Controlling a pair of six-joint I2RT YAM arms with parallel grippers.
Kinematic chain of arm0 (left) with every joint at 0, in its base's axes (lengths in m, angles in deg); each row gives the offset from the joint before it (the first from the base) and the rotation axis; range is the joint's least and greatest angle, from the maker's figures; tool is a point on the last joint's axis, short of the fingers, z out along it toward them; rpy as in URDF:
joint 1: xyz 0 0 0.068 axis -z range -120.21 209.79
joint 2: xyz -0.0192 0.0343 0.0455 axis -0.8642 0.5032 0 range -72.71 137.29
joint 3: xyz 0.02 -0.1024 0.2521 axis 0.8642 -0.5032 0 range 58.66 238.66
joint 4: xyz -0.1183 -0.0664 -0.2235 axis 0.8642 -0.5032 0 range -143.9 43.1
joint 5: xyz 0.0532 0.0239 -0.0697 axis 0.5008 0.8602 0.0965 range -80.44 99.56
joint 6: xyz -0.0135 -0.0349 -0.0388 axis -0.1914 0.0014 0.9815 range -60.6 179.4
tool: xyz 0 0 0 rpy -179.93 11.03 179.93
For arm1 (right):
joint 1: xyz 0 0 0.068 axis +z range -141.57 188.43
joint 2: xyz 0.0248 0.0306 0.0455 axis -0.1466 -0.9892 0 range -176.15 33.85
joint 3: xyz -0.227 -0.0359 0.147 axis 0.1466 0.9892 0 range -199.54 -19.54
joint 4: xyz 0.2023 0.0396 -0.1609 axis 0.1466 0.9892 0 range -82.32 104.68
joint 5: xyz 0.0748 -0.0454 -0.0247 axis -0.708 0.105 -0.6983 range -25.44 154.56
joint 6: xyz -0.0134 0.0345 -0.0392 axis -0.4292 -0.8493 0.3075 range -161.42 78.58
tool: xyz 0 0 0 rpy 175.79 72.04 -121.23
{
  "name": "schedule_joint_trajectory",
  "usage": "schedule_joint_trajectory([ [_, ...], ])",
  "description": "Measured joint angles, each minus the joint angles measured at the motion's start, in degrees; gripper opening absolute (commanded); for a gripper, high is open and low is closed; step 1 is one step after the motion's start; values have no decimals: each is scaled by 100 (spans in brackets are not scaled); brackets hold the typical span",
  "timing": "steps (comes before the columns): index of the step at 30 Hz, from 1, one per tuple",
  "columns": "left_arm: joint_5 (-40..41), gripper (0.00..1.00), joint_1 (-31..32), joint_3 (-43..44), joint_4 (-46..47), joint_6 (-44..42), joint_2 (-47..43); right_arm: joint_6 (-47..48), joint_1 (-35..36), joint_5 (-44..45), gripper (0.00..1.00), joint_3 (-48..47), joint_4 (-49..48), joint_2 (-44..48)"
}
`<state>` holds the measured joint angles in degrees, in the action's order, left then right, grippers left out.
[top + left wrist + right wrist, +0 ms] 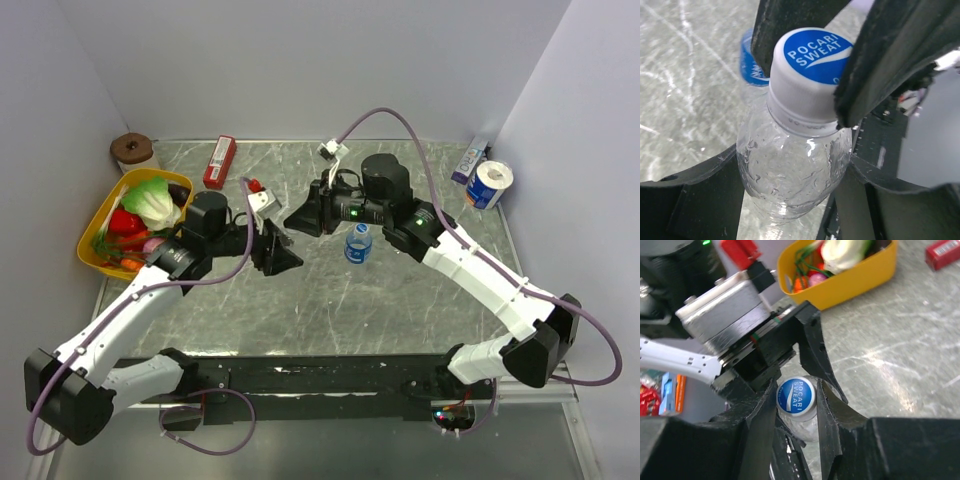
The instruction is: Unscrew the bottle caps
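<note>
Where the two arms meet in the middle of the overhead view, their black bodies cover the held bottle almost completely, so only a bit of it shows there. Around them on the grey table (pixel 420 310) sit a yellow basket (pixel 92 225) of toy vegetables at the left, a red box (pixel 219 162) and a brown roll (pixel 131 150) toward the upper left, and a toilet roll (pixel 490 184) beside a small blue-and-white box (pixel 468 160) at the upper right. The left gripper (pixel 283 252) is clamped on the clear body of a bottle (pixel 790 170), its fingers (pixel 695 200) at the bottom of the left wrist frame. The right gripper (pixel 796 390) is closed on that bottle's blue-and-white cap (pixel 810 65), one finger pressed on each side, at the centre of the right wrist frame. A second bottle (pixel 358 245), with a blue label, stands free on the table just right of centre, near the right gripper but apart from it; its top is too small to say surely whether a cap sits on it. Two bottles show in all, and one cap that is certain.
</note>
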<state>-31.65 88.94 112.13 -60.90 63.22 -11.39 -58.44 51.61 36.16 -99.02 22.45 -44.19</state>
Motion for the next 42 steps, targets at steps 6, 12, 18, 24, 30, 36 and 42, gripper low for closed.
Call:
schedule_joint_trajectory([
  [6,-850,59,-234,2,-52,-76,-98,330,4,-564,2,35,-225,59],
  [12,-1572,59,-452,120,-345,-273,-125,529,-66,-1215,11,118,-509,98],
  [18,-1746,59,-501,227,-496,-514,-162,732,-68,-1296,21,151,-505,238],
  [24,-1746,59,-505,254,-608,-678,-162,796,-68,-1198,26,297,-518,387],
  [30,-1742,59,-507,258,-649,-767,-162,815,-68,-1025,36,428,-522,522],
  [36,-1725,59,-509,282,-634,-765,-162,916,-68,-857,48,472,-483,634],
  [42,-1585,58,-566,286,-667,-752,-190,1032,-146,-595,83,498,-413,708],
])
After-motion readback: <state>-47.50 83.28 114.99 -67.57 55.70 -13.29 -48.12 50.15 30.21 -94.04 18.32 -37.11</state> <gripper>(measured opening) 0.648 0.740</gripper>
